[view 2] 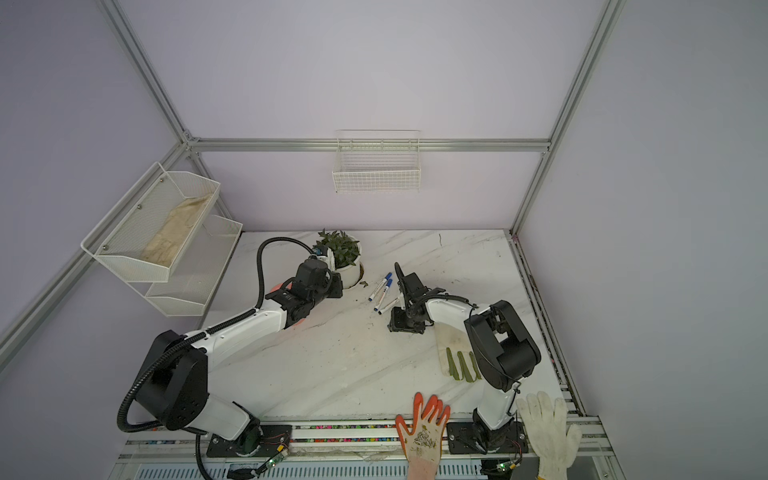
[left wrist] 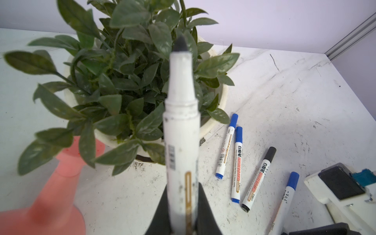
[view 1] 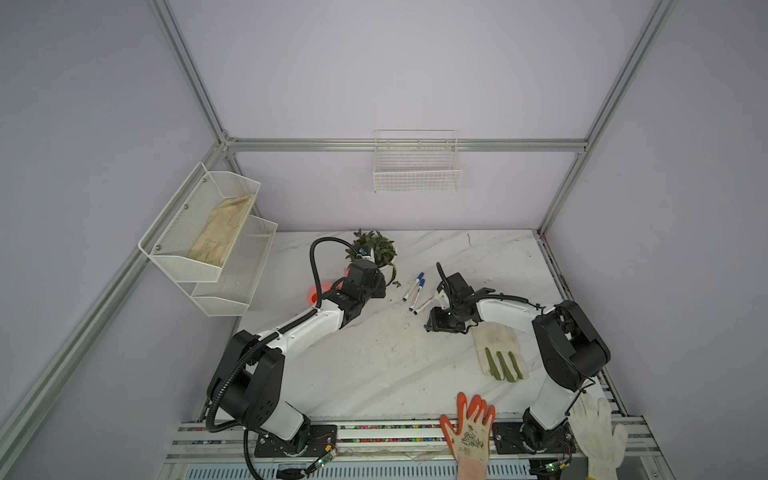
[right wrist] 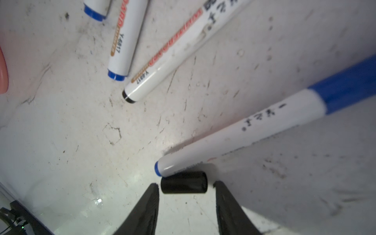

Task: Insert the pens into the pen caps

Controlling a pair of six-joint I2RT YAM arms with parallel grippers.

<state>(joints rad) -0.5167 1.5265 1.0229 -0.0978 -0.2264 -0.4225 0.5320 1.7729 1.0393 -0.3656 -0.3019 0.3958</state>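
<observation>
The left gripper (left wrist: 182,189) clamps an uncapped, black-tipped white marker pen (left wrist: 181,126) while the right gripper (right wrist: 186,185), jaws apart, straddles a stubby black plastic cap (right wrist: 184,182).

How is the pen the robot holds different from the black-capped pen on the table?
The held pen has no cap, so its dark tip shows; the black-capped pen is capped. The held pen is clamped in the left gripper, off the table; the black-capped pen lies flat on it. Both have white barrels with print.
</observation>
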